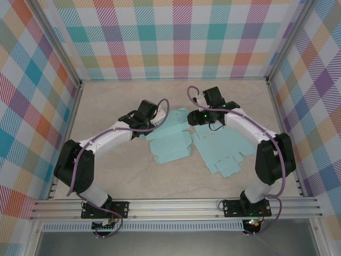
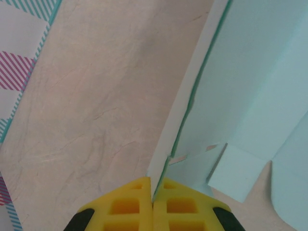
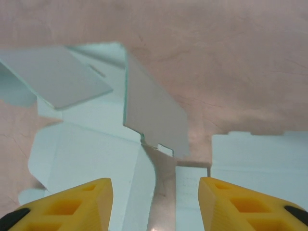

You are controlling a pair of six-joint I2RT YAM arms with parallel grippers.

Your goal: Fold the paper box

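Pastel plaid walls [image 1: 181, 37] enclose a pale, perhaps wood-grain table [image 1: 106, 101]; aluminium rails [image 1: 176, 205] front it.

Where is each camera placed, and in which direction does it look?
Top external: above and behind the bases, looking down on the table; both arms show, with left hand and right hand.
Left wrist: on the left arm, looking along its shut fingers, which pinch a raised flap of the paper box.
Right wrist: on the right arm, looking down between its open fingers at the box.
Shared: all three see the paper box.

Top overhead, facing down; wrists close, probably sharing paper box [image 1: 169, 143].
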